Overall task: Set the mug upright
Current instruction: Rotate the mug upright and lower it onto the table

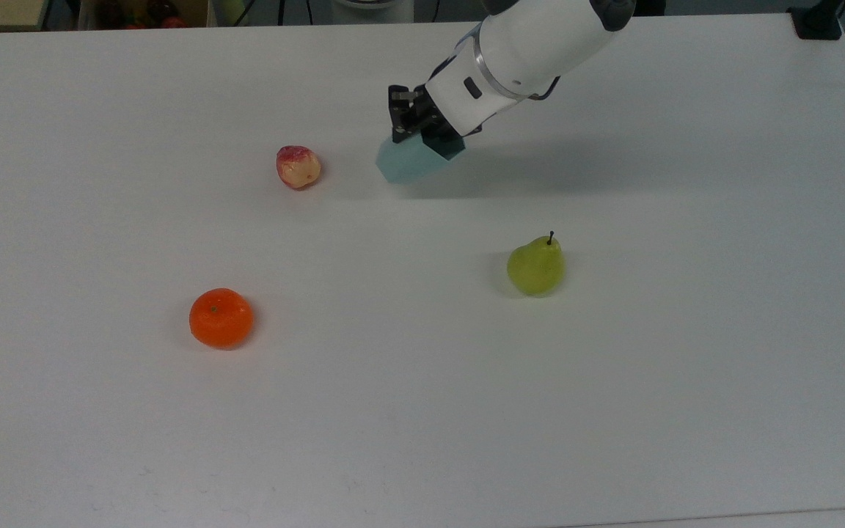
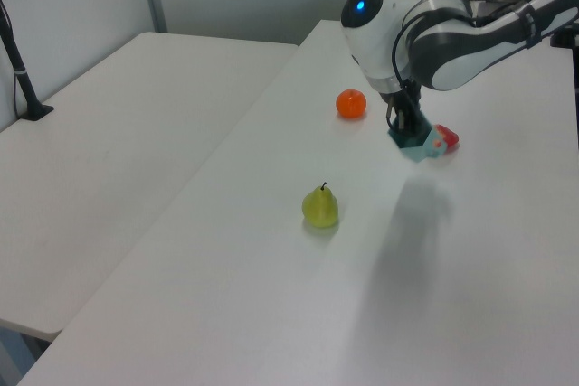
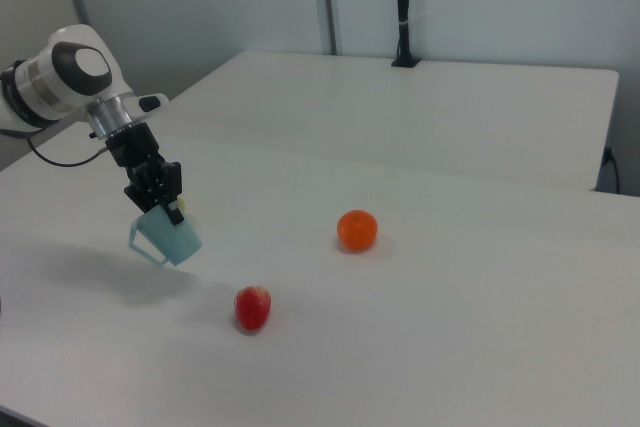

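While it hangs tilted above the white worktop (image 1: 100,440), the pale teal faceted mug (image 1: 406,161) is clamped at its rim by the black two-finger gripper (image 1: 409,126). In the right view the mug (image 3: 168,236) is clear of the surface, rim end higher than base. A red-and-cream peach (image 1: 298,166) lies to the top view's left, with a green pear (image 1: 536,265) and an orange tangerine (image 1: 221,317) well apart.

On my screens I count one mug (image 1: 408,162), pale teal. Fruit on the white table (image 1: 422,411), three items of three kinds: one orange (image 1: 221,317), one green pear (image 1: 536,265), one red-and-cream fruit (image 1: 298,166). I run one arm with one gripper (image 1: 422,125).
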`<action>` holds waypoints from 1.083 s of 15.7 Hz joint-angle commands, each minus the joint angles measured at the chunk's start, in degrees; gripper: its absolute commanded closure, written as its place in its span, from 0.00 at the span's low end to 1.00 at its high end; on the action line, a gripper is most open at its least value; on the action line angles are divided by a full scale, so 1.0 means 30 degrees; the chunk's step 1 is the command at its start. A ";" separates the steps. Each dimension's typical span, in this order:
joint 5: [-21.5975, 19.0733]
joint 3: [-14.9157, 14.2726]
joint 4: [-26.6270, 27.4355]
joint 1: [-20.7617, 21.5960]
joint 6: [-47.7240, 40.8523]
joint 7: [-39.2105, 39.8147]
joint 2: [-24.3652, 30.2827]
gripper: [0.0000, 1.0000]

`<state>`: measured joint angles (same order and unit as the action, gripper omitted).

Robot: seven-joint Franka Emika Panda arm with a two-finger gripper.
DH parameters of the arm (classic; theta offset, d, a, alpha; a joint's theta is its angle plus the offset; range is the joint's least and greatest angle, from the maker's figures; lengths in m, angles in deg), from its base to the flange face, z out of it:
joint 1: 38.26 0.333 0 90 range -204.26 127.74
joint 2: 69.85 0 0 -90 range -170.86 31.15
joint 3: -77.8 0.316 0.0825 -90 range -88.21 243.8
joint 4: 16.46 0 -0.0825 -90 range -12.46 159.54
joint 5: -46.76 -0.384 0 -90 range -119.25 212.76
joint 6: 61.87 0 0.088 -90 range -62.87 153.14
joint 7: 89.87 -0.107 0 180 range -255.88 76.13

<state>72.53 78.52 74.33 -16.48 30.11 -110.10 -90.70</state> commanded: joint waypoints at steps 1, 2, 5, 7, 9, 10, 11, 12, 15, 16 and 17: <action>-0.2756 0.0081 0.0674 -0.0490 0.2996 0.2253 0.0387 1.00; -0.3457 0.0081 0.0820 -0.0781 0.3612 0.3159 0.0416 1.00; -0.5947 0.0081 0.0880 -0.1397 0.4640 0.6963 0.0270 1.00; -0.6801 0.0081 0.1259 -0.1662 0.5168 0.9165 0.0124 1.00; -0.6862 0.0081 0.1669 -0.1837 0.5871 1.0371 -0.0052 0.96; -0.6834 0.0081 0.1671 -0.1896 0.5961 1.0608 -0.0169 0.89; -0.6833 0.0052 0.1671 -0.1926 0.5962 1.0697 -0.0170 0.78; -0.6862 0.0052 0.1642 -0.2013 0.5875 1.0698 -0.0141 0.60; -0.6804 0.0023 0.1554 -0.2248 0.5407 1.0669 0.0151 0.00; -0.6659 0.0023 0.1409 -0.2335 0.5086 1.0669 0.0239 0.00; -0.6629 0.0023 0.1292 -0.2336 0.4822 1.0553 0.0501 0.00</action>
<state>53.19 78.53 77.96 -22.81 46.55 -79.82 -91.81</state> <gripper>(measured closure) 0.529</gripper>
